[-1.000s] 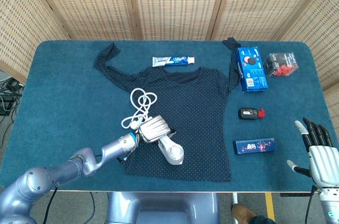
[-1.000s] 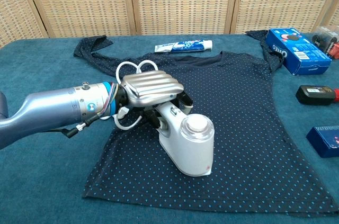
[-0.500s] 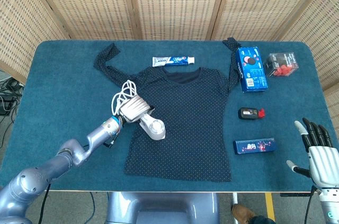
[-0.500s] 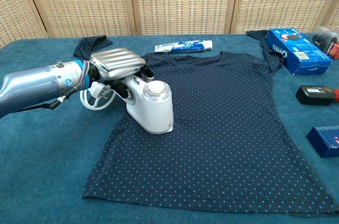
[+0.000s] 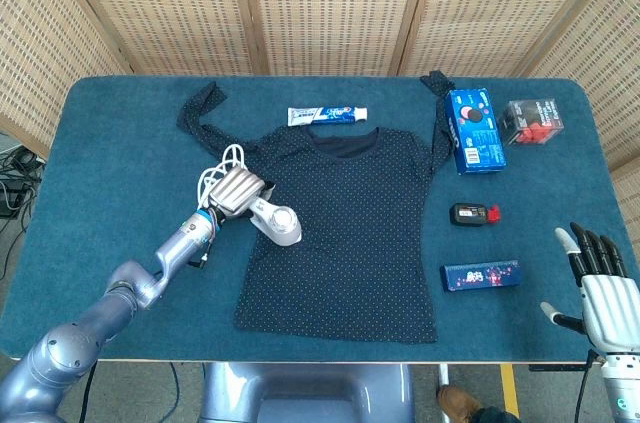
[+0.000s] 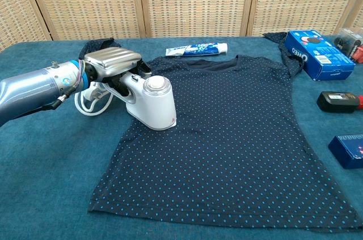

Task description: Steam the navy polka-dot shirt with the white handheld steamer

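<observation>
Woven wicker screens (image 5: 330, 3) are seen behind a teal cloth-covered surface (image 5: 120, 153). Spread flat across the middle of that surface is the navy polka-dot shirt (image 5: 350, 233), neck toward 12 o'clock and hem toward 6 o'clock, with one sleeve stretched out toward 10 o'clock.

The white handheld steamer (image 6: 150, 102) is held by its handle in the silver left hand (image 6: 110, 64), the fingers (image 6: 139, 68) being wrapped around the handle. The steamer's head is set on the shirt at its 9 o'clock edge, near the shoulder. A coiled white cord (image 5: 215, 175) lies just beside the hand, on its 10 o'clock side.

The right hand (image 5: 605, 288) is seen low at the 4 o'clock corner of the head view, well apart from the shirt, with its dark fingers (image 5: 598, 248) straight, slightly spread and holding nothing.

A white and blue toothpaste tube (image 5: 327, 116) lies just beyond the collar at 12 o'clock. A blue cookie box (image 5: 474, 130) rests at 2 o'clock, over the end of the other sleeve. A clear box with red and black contents (image 5: 533, 121) is placed further out in the same direction. A small black device with a red end (image 5: 474, 213) lies at 3 o'clock of the shirt, and a long dark blue patterned box (image 5: 481, 276) at 4 o'clock.
</observation>
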